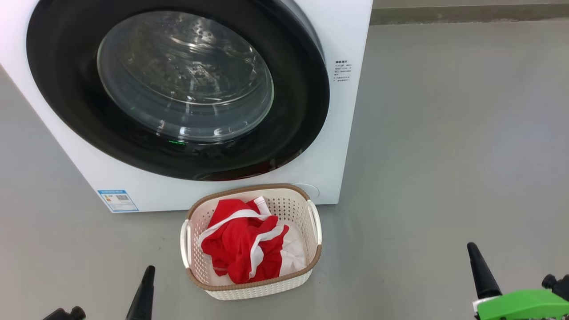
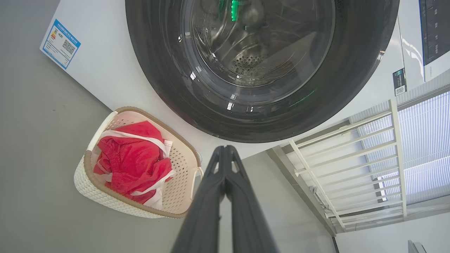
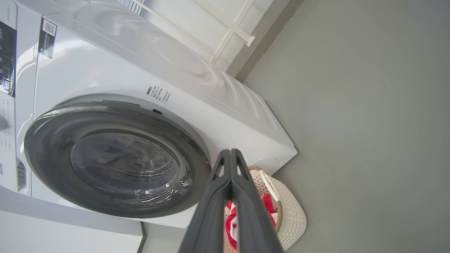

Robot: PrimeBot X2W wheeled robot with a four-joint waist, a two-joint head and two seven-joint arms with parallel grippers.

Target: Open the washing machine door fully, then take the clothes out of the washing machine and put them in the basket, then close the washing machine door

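Before white front-loading washing machine (image 1: 351, 146): cream perforated plastic basket (image 1: 258, 291), red-and-white clothes (image 1: 240, 244) contained; black-rimmed round glass door (image 1: 62, 89) closed; left gripper (image 2: 225, 151), right gripper (image 3: 230, 153) pinched together, empty; closure unconfirmed, door may be sprung open.

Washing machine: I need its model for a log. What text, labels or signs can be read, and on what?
Blue label, lower front corner: QR code, print too small.
Black print beside the door: blurred.
Black sticker by the panel: QR code, text too small.
Panel lettering: too small.
Nothing legible.

Smooth grey floor (image 1: 444, 133); white slatted frame (image 2: 351, 165) at its edge, perhaps window blinds (image 2: 427, 140) behind, bright.
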